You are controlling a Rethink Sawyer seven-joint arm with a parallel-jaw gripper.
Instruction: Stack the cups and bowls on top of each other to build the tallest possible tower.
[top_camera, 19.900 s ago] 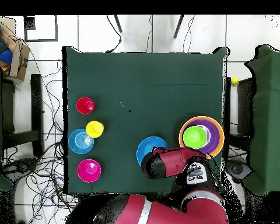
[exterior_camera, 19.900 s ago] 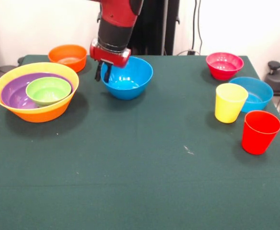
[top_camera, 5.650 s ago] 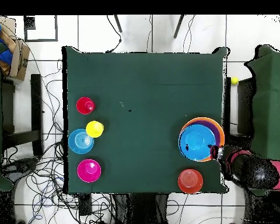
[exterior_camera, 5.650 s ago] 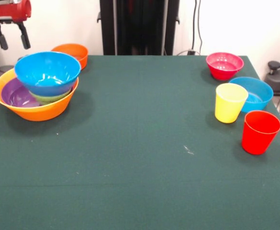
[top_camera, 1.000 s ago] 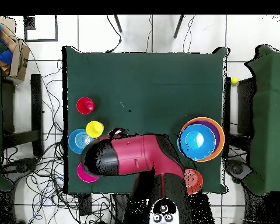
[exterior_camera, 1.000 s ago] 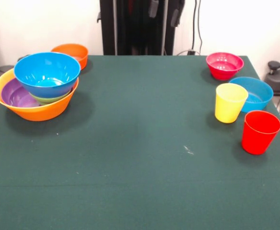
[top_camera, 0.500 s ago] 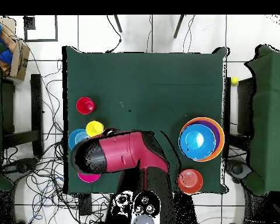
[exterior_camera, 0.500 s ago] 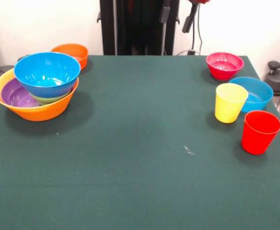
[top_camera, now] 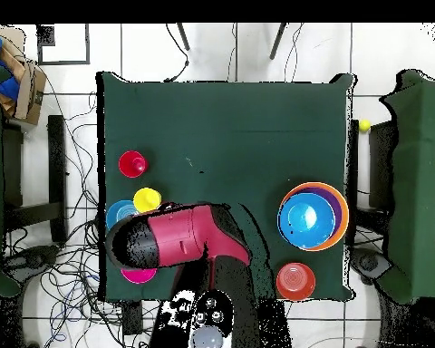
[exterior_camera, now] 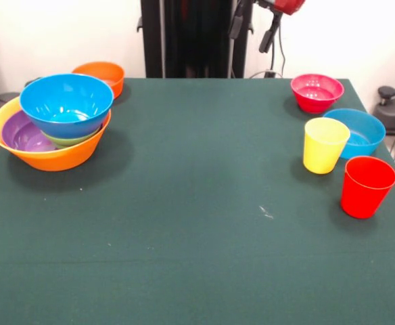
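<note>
Looking across the green worktop (exterior_camera: 197,203), I see the tower (exterior_camera: 52,125) at the front view's left: a large yellow-orange bowl (exterior_camera: 49,157) holding a purple bowl (exterior_camera: 21,135), a green rim (exterior_camera: 72,141) just showing, and a glossy blue bowl (exterior_camera: 65,105) seated on top, slightly off-centre. A small orange bowl (exterior_camera: 101,73) sits just behind it. On the opposite side a pink-red bowl (exterior_camera: 316,92), a second blue bowl (exterior_camera: 358,132), the yellow cup (exterior_camera: 324,145) and the red cup (exterior_camera: 366,186) cluster close together, upright. My claw (exterior_camera: 254,27) hangs high over the far edge, empty, its two fingers (exterior_camera: 268,35) spread apart.
</note>
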